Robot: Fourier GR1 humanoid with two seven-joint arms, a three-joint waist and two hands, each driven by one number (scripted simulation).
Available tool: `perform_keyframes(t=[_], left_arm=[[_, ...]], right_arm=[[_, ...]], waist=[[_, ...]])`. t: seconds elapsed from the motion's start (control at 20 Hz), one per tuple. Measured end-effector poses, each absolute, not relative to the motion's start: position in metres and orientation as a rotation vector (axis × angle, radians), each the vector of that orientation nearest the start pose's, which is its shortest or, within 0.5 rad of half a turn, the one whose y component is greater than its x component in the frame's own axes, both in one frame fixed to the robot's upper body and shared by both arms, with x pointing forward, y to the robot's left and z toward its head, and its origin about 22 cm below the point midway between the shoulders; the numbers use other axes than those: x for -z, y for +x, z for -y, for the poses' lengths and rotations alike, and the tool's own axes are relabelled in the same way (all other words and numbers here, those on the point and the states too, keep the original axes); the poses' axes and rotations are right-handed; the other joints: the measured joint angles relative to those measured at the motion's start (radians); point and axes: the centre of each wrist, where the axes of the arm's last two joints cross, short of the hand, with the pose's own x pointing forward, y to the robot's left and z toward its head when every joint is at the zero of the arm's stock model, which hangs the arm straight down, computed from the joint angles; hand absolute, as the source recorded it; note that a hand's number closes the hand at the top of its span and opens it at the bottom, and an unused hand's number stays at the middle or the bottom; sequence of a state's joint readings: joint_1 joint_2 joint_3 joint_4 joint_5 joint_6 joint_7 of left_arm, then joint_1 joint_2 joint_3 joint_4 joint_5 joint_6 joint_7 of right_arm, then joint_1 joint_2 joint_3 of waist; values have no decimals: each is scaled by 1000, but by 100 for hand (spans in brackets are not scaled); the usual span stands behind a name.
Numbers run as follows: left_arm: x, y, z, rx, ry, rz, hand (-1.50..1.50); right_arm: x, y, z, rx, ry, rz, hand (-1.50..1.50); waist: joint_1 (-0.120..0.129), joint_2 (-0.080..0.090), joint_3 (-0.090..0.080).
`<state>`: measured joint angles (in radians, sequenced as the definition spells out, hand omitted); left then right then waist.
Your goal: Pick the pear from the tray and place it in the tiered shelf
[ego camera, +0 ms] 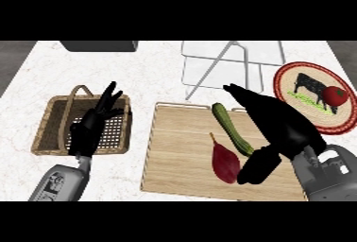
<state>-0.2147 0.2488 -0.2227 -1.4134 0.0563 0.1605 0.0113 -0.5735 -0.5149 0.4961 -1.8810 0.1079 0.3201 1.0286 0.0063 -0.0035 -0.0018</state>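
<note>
Right hand (279, 127) sits over the tray's right half, fingers straight and pointing to 11 o'clock, thumb hanging down at 7 o'clock. It holds nothing. Fingertips reach just past the tray's far edge toward the shelf.

Counter (160, 61): white marble, fills the view. Bare stretch between basket and tray, another along the left edge.

Tray (181, 156): wooden, low rim, centre to lower right. Left half is bare wood; right half is under the hand and forearm.

Shelf (223, 66): pale wire frame at 12 o'clock from the tray, just beyond its far edge. Tiers are hard to separate from above.

Basket (52, 127): wicker with a handle, at 9 o'clock from the tray, apart from it. Left hand (94, 125) shows over it, fingers straight and up, resting, holding nothing.

Mat (314, 97): round, woven, cow print, at 2 o'clock from the tray, just right of the shelf. Tomato (336, 95) lies on its right side.

Box (97, 45): dark, at the counter's far edge, upper left, cut off.

Zucchini (230, 126): green, on the tray, running 11 to 5 o'clock, its lower end hidden under the right hand.

Pear (225, 163): dark red, teardrop shape, thin stem pointing to 11 o'clock. It lies on the tray just left of the right thumb, at 8 o'clock from the palm, close to touching; contact can't be told.
</note>
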Motion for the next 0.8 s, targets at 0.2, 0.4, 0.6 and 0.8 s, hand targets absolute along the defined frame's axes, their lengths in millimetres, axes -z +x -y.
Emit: perform_keyframes(t=[0.2,0.4,0.6,0.8], left_arm=[[-17,286,-222,259,105,1592,0],[-17,286,-225,249,106,1584,0],[-19,285,-221,255,106,1580,0],[-19,283,-223,260,99,1583,0]], right_arm=[[-187,262,136,-1178,-515,1141,-150],[-189,254,129,-1185,-515,1158,-150],[-182,251,116,-1204,-542,1160,-150],[-176,249,109,-1198,-565,1160,-150]], waist=[[-2,0,2],[-6,-1,2],[-5,0,2],[-5,0,3]])
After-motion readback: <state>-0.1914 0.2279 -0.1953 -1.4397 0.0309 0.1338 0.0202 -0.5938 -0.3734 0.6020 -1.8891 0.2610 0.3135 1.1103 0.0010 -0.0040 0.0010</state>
